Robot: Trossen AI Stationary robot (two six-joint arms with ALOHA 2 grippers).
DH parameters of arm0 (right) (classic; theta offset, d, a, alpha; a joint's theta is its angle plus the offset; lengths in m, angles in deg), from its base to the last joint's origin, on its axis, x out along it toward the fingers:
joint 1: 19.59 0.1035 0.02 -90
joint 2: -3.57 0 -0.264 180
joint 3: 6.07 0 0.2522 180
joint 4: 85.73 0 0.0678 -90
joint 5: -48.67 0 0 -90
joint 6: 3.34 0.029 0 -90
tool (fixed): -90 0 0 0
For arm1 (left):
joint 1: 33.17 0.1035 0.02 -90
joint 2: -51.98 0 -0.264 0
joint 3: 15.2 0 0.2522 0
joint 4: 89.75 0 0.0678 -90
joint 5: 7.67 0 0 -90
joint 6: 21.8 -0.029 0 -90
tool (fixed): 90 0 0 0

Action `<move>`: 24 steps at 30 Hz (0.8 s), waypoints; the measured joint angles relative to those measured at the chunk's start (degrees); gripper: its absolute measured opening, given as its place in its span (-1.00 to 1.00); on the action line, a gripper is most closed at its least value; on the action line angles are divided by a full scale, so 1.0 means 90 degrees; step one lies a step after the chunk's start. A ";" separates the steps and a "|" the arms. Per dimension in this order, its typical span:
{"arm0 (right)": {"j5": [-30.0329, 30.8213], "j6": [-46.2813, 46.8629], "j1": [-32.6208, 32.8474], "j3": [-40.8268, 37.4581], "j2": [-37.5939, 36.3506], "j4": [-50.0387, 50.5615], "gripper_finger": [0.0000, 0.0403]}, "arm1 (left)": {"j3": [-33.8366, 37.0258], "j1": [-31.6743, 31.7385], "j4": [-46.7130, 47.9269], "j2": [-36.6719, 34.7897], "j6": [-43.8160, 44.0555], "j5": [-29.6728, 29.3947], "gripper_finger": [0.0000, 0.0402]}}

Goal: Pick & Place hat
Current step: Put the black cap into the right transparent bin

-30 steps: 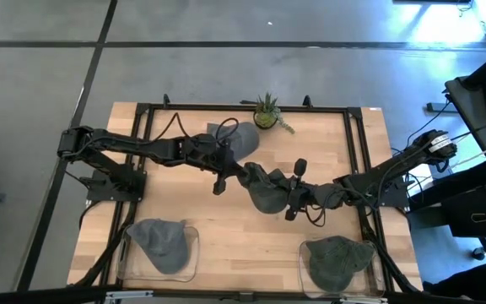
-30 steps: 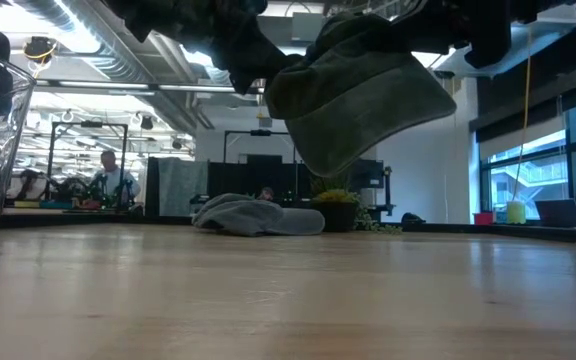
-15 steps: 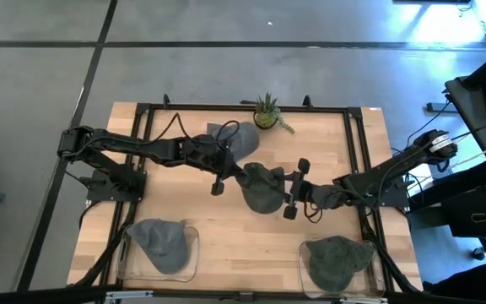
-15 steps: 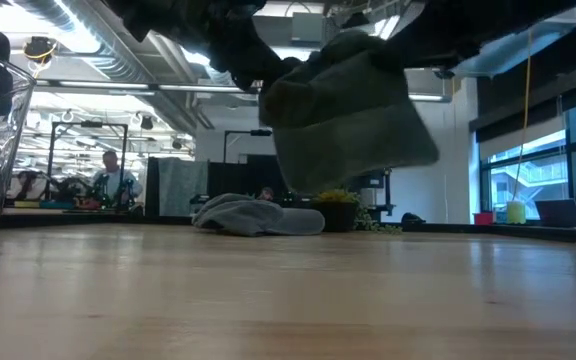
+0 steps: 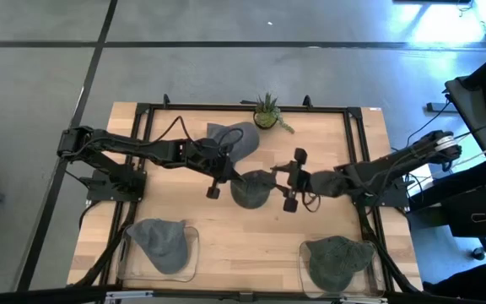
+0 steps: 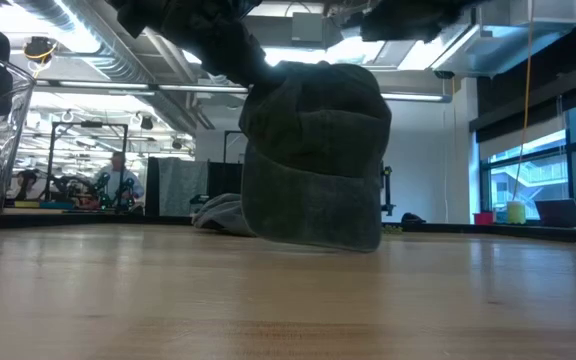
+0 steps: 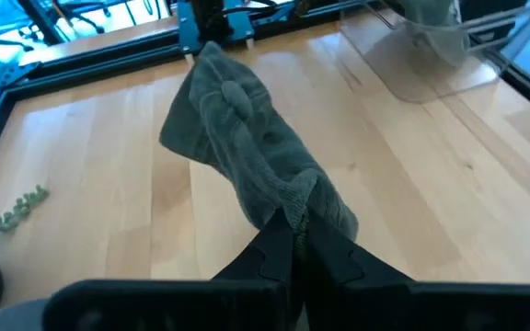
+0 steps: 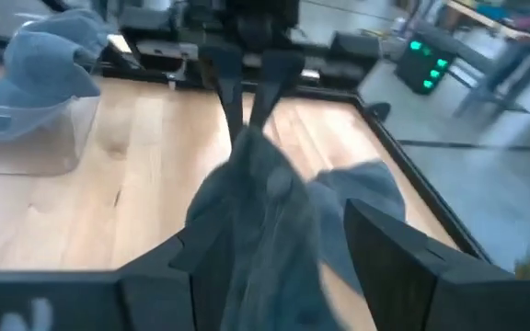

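Note:
A dark green hat [image 5: 251, 187] hangs over the middle of the table from my left gripper [image 5: 230, 177], which is shut on it. In the low view the hat [image 6: 313, 150] droops with its lower edge [image 6: 318, 242] close to the tabletop; whether it touches, I cannot tell. My right gripper [image 5: 278, 181] stands open just right of the hat. In the right wrist view its fingers [image 8: 385, 241] lie on either side of the blurred hat [image 8: 256, 207]. My left gripper pinches an edge of the hat [image 7: 288, 210] between its two shut fingers [image 7: 274, 253], coming from the table's left. The hat hangs from that edge, slack and bunched. My right gripper is open around the hat's right side; I cannot tell whether it touches the hat.
A grey hat [image 5: 236, 138] lies on the table by a small potted plant [image 5: 267, 112] at the far edge. Two clear containers stand at the near edge, the left one [image 5: 188, 253] with a grey hat, the right one [image 5: 304, 262] with a green hat.
My right gripper has opened, let go of the hat and shifted toward the far edge. The hat, which was held up between both grippers, has swung toward the table's left and now hangs from my left gripper alone, its lower part dropped toward the table.

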 joint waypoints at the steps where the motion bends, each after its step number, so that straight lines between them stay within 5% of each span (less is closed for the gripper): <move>1: -0.0254 -0.0162 -0.0135 0.0129 0.0048 0.0046 -0.01 | 0.0000 -0.0005 0.0021 0.0000 -0.0071 0.0000 -0.97; 5: -0.1743 -0.0881 -0.0705 0.0671 0.0303 0.0388 -0.01 | -0.0002 -0.0039 0.0031 0.0000 -0.0225 -0.0005 -0.97; 10: -0.2737 -0.0879 -0.1265 0.1125 0.0846 0.0807 -0.01 | -0.0005 -0.0041 0.0031 0.0000 -0.0249 -0.0005 -0.97; 19: -0.2890 -0.0845 -0.1439 0.1892 0.1683 0.1642 -0.03 | -0.0005 -0.0041 0.0029 0.0000 -0.0246 -0.0010 -0.97; 24: -0.2886 -0.0787 -0.1439 0.2196 0.1828 0.1930 -0.33 | -0.0005 -0.0041 0.0028 0.0000 -0.0244 -0.0010 -0.97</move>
